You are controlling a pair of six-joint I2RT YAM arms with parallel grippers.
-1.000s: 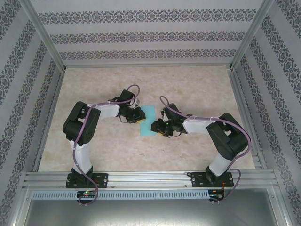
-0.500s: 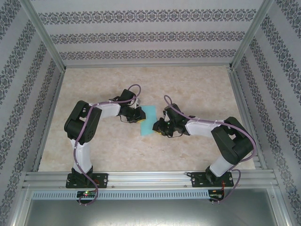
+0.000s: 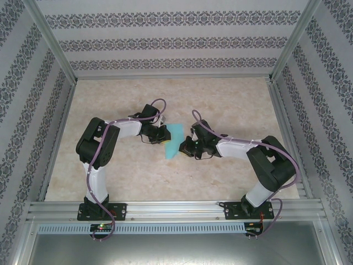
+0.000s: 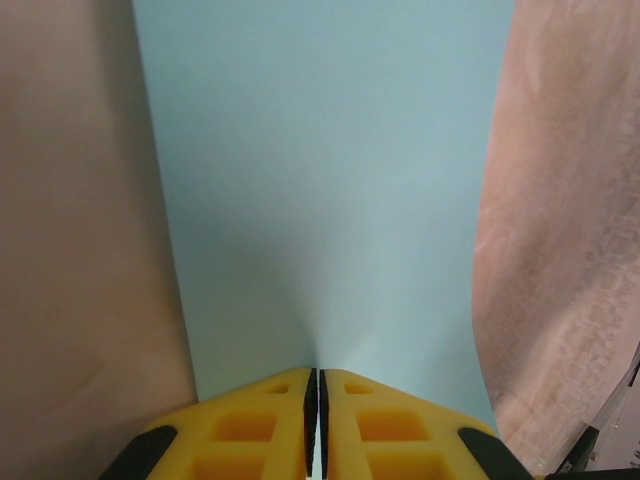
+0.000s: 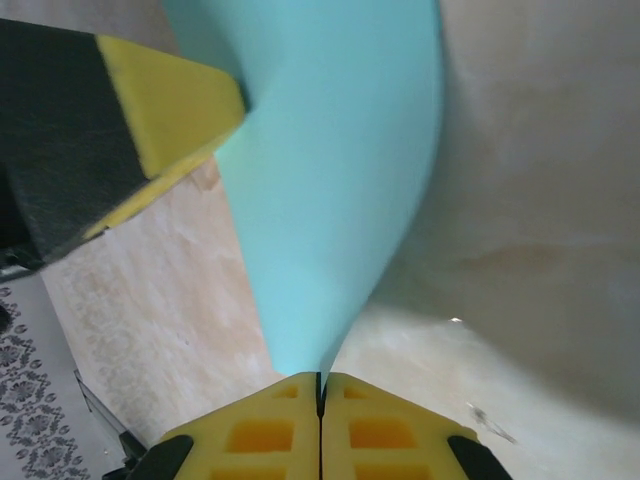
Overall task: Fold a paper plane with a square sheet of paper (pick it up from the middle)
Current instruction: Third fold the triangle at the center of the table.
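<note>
Fingers [image 4: 255, 425] of the left gripper [image 4: 313, 375] are pressed together on 1 edge of the square sheet of paper [image 4: 330, 180], and those of the right gripper [image 5: 321, 380] are pinched on a corner. Between the 2 grippers the turquoise sheet is held bowed, near the middle of the table [image 3: 220, 105].

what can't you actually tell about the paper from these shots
Overhead view: the paper is tiny, and both arms' wrists cover its side edges, so creases and the full outline are lost.
Left wrist view: its far edge is cut off by the frame top, and the yellow jaws hide the near edge.
Right wrist view: the sheet curls out of frame at the top, and the other arm's yellow pad blocks its upper left part.
</note>
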